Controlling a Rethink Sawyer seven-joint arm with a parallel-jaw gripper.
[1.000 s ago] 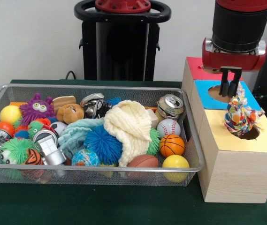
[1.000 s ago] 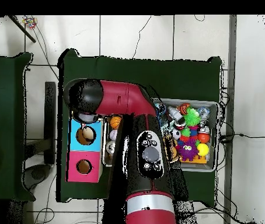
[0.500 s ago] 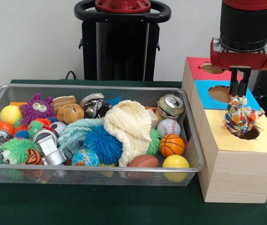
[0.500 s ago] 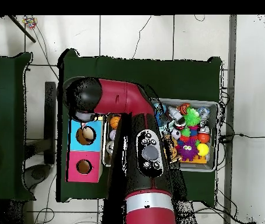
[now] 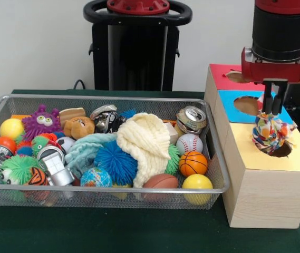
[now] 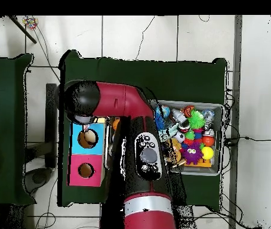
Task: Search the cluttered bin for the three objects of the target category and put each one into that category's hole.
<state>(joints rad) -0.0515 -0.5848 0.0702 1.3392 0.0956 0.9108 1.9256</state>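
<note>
Green tablecloth [image 5: 113, 232] beneath; white wall [image 5: 34, 47] behind.

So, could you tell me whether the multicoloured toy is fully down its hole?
No: the multicoloured toy sticks up out of the yellow hole.

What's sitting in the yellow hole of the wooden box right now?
A multicoloured fabric toy stands in the yellow section's hole, most of it above the rim. The gripper is down at its top. The toy's lower end and the hole's inside are hidden.
</note>
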